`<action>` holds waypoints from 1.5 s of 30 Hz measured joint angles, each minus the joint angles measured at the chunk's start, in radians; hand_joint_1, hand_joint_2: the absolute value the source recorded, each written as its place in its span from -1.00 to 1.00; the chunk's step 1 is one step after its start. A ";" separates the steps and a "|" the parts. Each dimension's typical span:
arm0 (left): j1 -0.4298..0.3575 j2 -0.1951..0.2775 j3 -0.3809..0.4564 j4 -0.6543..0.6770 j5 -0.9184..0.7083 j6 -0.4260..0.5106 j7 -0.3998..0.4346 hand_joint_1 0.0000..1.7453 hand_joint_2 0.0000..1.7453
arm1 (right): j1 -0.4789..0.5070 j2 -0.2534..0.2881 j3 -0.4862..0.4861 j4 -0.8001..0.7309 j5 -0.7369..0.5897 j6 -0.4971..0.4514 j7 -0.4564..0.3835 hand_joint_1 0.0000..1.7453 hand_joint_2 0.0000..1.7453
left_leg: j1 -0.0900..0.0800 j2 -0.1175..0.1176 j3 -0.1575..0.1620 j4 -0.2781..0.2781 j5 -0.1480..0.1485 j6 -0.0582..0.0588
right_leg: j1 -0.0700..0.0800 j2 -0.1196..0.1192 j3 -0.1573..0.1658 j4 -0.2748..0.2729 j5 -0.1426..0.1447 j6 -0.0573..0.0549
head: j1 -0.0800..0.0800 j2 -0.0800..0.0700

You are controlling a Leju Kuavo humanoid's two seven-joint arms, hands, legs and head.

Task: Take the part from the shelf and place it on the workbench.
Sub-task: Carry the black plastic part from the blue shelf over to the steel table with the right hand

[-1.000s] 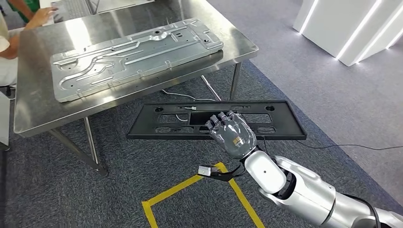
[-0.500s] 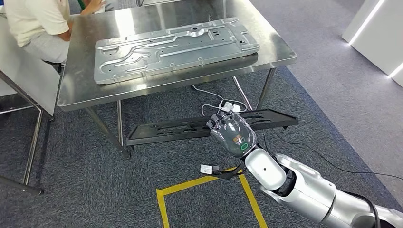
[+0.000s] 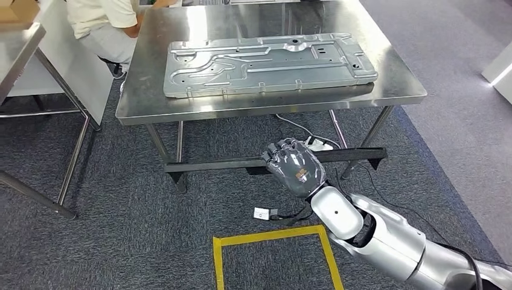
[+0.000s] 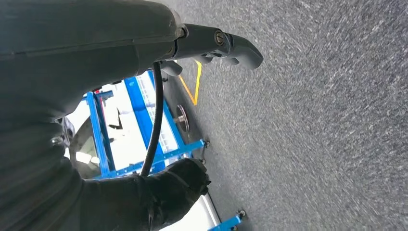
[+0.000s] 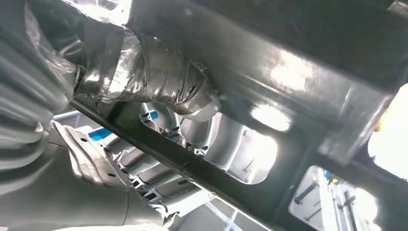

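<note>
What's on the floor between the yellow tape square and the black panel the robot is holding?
In the head view, there is only grey carpet on the floor between the yellow tape and the black panel.

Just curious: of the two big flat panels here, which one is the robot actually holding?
The black panel, gripped by the right hand; the silver panel lies on the workbench.

metal panel (image 3: 268,63) (embossed) | seated person (image 3: 102,21) | yellow floor tape (image 3: 272,237)

No legible text or labels
</note>
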 joint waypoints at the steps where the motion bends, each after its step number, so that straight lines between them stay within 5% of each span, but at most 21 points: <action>1: 0.000 0.000 0.000 0.000 0.000 0.000 0.001 -1.00 1.00 | -0.003 0.000 -0.001 0.000 -0.004 0.001 -0.003 1.00 1.00 | -0.001 -0.004 -0.001 0.004 -0.003 -0.004 | 0.001 0.002 0.019 -0.050 0.020 -0.003 | 0.000 0.000; 6: 0.002 0.001 0.000 0.000 0.000 -0.004 0.004 -1.00 1.00 | -0.030 -0.010 -0.006 -0.012 -0.036 0.026 -0.022 1.00 1.00 | -0.001 -0.004 -0.009 0.015 -0.015 -0.028 | 0.003 0.001 0.037 -0.100 0.027 -0.022 | -0.001 0.000; 8: 0.002 0.002 0.000 0.000 0.000 -0.004 0.004 -1.00 1.00 | -0.042 -0.024 -0.010 -0.019 -0.041 0.036 -0.017 1.00 1.00 | 0.001 0.006 -0.041 0.085 -0.056 -0.038 | -0.001 -0.004 0.046 -0.110 0.029 -0.034 | -0.001 0.000; 10: 0.003 0.003 0.000 0.000 0.000 -0.004 0.004 -1.00 1.00 | -0.049 -0.038 -0.015 -0.021 -0.041 0.040 -0.009 1.00 1.00 | 0.003 0.014 -0.105 0.212 -0.112 -0.047 | 0.000 -0.008 0.048 -0.111 0.027 -0.041 | -0.001 0.000; 12: 0.003 0.003 0.000 0.000 0.000 -0.003 0.004 -1.00 1.00 | -0.051 -0.046 -0.017 -0.021 -0.042 0.041 -0.007 1.00 1.00 | 0.006 0.017 -0.142 0.277 -0.118 -0.052 | 0.000 -0.010 0.049 -0.110 0.025 -0.041 | -0.001 0.000; 13: 0.003 0.003 0.000 0.000 0.000 -0.004 0.004 -1.00 1.00 | -0.051 -0.048 -0.018 -0.021 -0.042 0.041 -0.007 1.00 1.00 | 0.007 0.018 -0.133 0.253 -0.094 -0.053 | -0.001 -0.010 0.051 -0.109 0.023 -0.039 | -0.001 0.000; 16: 0.003 0.003 0.000 0.000 0.000 -0.004 0.004 -1.00 1.00 | -0.053 -0.054 -0.025 -0.021 -0.042 0.041 -0.006 1.00 1.00 | 0.007 0.024 -0.042 0.065 -0.004 -0.046 | 0.001 -0.010 0.059 -0.104 0.013 -0.028 | -0.001 0.000; 18: 0.002 0.003 0.000 0.000 0.000 -0.004 0.003 -1.00 1.00 | -0.055 -0.058 -0.028 -0.021 -0.042 0.041 -0.004 1.00 1.00 | 0.002 0.025 -0.016 0.010 0.003 -0.036 | 0.004 -0.011 0.059 -0.103 0.009 -0.018 | -0.001 0.000; 21: 0.003 0.003 0.000 0.000 0.000 -0.003 0.004 -1.00 1.00 | -0.056 -0.063 -0.031 -0.023 -0.043 0.041 -0.004 1.00 1.00 | 0.003 0.023 -0.010 -0.003 0.006 -0.017 | 0.003 -0.012 0.060 -0.100 0.003 -0.002 | 0.000 0.000; 23: 0.002 0.003 0.000 0.000 0.000 -0.003 0.004 -1.00 1.00 | -0.057 -0.067 -0.033 -0.027 -0.043 0.041 -0.004 1.00 1.00 | 0.007 0.022 -0.004 -0.012 0.010 -0.003 | 0.001 -0.009 0.032 -0.036 -0.036 0.006 | 0.000 0.000; 25: 0.002 0.003 0.000 0.000 0.000 -0.003 0.004 -1.00 1.00 | -0.056 -0.072 -0.034 -0.029 -0.043 0.041 0.000 1.00 1.00 | 0.005 0.021 -0.003 -0.012 0.007 0.005 | 0.000 -0.005 -0.033 0.091 -0.094 0.011 | 0.000 0.000; 27: 0.002 0.003 0.000 0.000 -0.001 0.000 0.003 -1.00 1.00 | -0.053 -0.078 -0.037 -0.029 -0.043 0.040 0.013 1.00 1.00 | 0.005 0.019 -0.001 -0.010 0.004 0.007 | 0.000 -0.004 -0.082 0.171 -0.106 0.014 | 0.000 0.000; 28: 0.002 0.002 0.000 0.000 -0.001 0.003 0.003 -1.00 1.00 | -0.052 -0.082 -0.042 -0.029 -0.043 0.038 0.022 1.00 1.00 | 0.004 0.018 0.001 -0.008 0.001 0.007 | 0.000 -0.004 -0.080 0.157 -0.082 0.014 | 0.000 0.000; 30: 0.002 0.000 0.000 0.000 -0.002 0.009 0.004 -1.00 1.00 | -0.056 -0.092 -0.063 -0.028 -0.048 0.037 0.032 1.00 1.00 | 0.004 0.015 0.006 -0.003 -0.006 0.004 | 0.000 -0.004 -0.029 0.034 -0.005 0.009 | 0.000 0.000; 32: 0.002 -0.002 0.000 0.000 -0.002 0.013 0.004 -1.00 1.00 | -0.067 -0.100 -0.090 -0.027 -0.057 0.042 0.033 1.00 1.00 | 0.001 0.012 0.008 0.002 -0.013 -0.003 | 0.005 -0.003 0.019 -0.074 0.035 0.002 | 0.000 0.000; 37: 0.000 -0.001 0.000 0.000 -0.003 0.006 0.000 -1.00 1.00 | -0.078 -0.101 -0.124 -0.020 -0.046 0.059 0.030 1.00 1.00 | -0.002 0.013 0.004 0.019 -0.032 -0.027 | 0.002 -0.001 0.039 -0.110 0.035 -0.021 | -0.001 0.000; 41: 0.001 0.001 0.000 0.000 -0.003 -0.003 -0.003 -1.00 1.00 | -0.077 -0.086 -0.128 -0.011 -0.023 0.059 0.044 1.00 1.00 | 0.002 0.018 -0.110 0.240 -0.131 -0.044 | -0.001 -0.007 0.048 -0.117 0.032 -0.037 | -0.001 0.000; 42: 0.001 0.002 0.000 0.000 -0.003 -0.004 -0.003 -1.00 1.00 | -0.074 -0.082 -0.128 -0.008 -0.020 0.059 0.045 1.00 1.00 | 0.002 0.018 -0.134 0.278 -0.136 -0.046 | -0.001 -0.007 0.049 -0.117 0.031 -0.038 | -0.002 0.000; 43: 0.002 0.003 0.000 0.000 -0.003 -0.005 -0.003 -1.00 1.00 | -0.072 -0.078 -0.128 -0.005 -0.019 0.059 0.046 1.00 1.00 | 0.002 0.018 -0.139 0.277 -0.119 -0.047 | -0.001 -0.007 0.051 -0.116 0.029 -0.037 | -0.001 0.000; 45: 0.002 0.005 0.000 0.000 -0.003 -0.007 -0.003 -1.00 1.00 | -0.070 -0.070 -0.129 0.000 -0.013 0.058 0.047 1.00 1.00 | 0.002 0.019 -0.090 0.163 -0.043 -0.042 | -0.002 -0.006 0.059 -0.116 0.023 -0.034 | -0.002 0.000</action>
